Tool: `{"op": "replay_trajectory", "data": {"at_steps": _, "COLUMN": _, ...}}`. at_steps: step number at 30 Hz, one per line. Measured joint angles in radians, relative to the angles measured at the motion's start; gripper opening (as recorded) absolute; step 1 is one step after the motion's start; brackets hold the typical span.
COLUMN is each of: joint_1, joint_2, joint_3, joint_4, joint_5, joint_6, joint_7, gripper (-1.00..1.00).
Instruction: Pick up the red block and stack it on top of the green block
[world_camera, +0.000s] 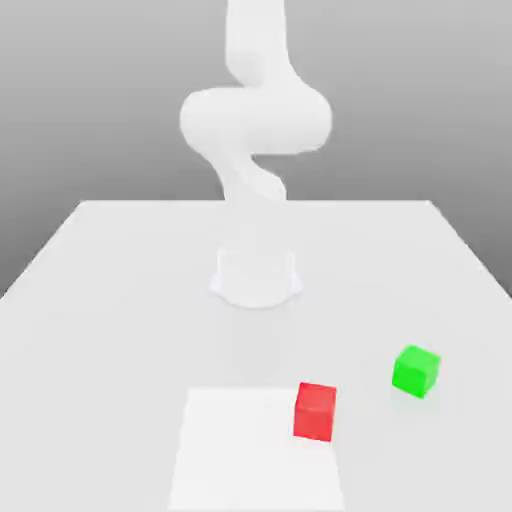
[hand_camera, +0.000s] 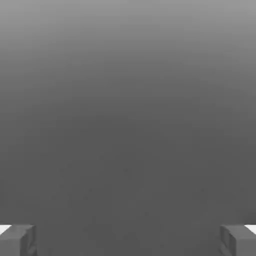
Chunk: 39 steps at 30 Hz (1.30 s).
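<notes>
Nearby, red block (world_camera: 315, 410) beside green block (world_camera: 416, 370)

Soft, even light washes the pale white bench (world_camera: 120, 300) almost shadowless; the small bright red cube (world_camera: 315, 411) and small bright green cube (world_camera: 415, 370) cast only faint smudges beneath them. The white robot arm (world_camera: 255, 120) looks overexposed, its edges hazy against a grey gradient backdrop. The hand view is dim grey, darkening downward.

No readable text, label, brand, number or sign on anything here.
</notes>
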Motion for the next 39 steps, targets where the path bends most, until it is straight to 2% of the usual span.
{"op": "replay_trajectory", "data": {"at_steps": 6, "joint_1": -0.061, "joint_2": 0.229, "joint_3": 0.118, "joint_4": -0.132, "joint_5": -0.064, "joint_6": 0.131, "joint_7": 0.163, "gripper": 0.0}}
{"op": "replay_trajectory", "data": {"at_steps": 13, "joint_1": -0.087, "joint_2": 0.502, "joint_3": 0.191, "joint_4": -0.288, "joint_5": -0.105, "joint_6": 0.287, "joint_7": 0.332, "gripper": 0.0}}
{"op": "replay_trajectory", "data": {"at_steps": 16, "joint_1": -0.076, "joint_2": 0.614, "joint_3": 0.207, "joint_4": -0.358, "joint_5": -0.08, "joint_6": 0.36, "joint_7": 0.375, "gripper": 0.0}}
{"op": "replay_trajectory", "data": {"at_steps": 19, "joint_1": -0.043, "joint_2": 0.705, "joint_3": 0.221, "joint_4": -0.418, "joint_5": -0.007, "joint_6": 0.427, "joint_7": 0.377, "gripper": 0.0}}
{"op": "replay_trajectory", "data": {"at_steps": 23, "joint_1": -0.034, "joint_2": 0.791, "joint_3": 0.202, "joint_4": -0.418, "joint_5": -0.033, "joint_6": 0.498, "joint_7": 0.412, "gripper": 0.0}}
{"op": "replay_trajectory", "data": {"at_steps": 30, "joint_1": 0.035, "joint_2": 0.948, "joint_3": 0.099, "joint_4": -0.397, "joint_5": -0.171, "joint_6": 0.625, "joint_7": 0.513, "gripper": 0.0}}
{"op": "replay_trajectory", "data": {"at_steps": 31, "joint_1": 0.051, "joint_2": 0.967, "joint_3": 0.081, "joint_4": -0.395, "joint_5": -0.182, "joint_6": 0.64, "joint_7": 0.52, "gripper": -1.0}}
{"op": "replay_trajectory", "data": {"at_steps": 39, "joint_1": 0.048, "joint_2": 0.954, "joint_3": 0.088, "joint_4": -0.396, "joint_5": -0.169, "joint_6": 0.632, "joint_7": 0.512, "gripper": -1.0}}
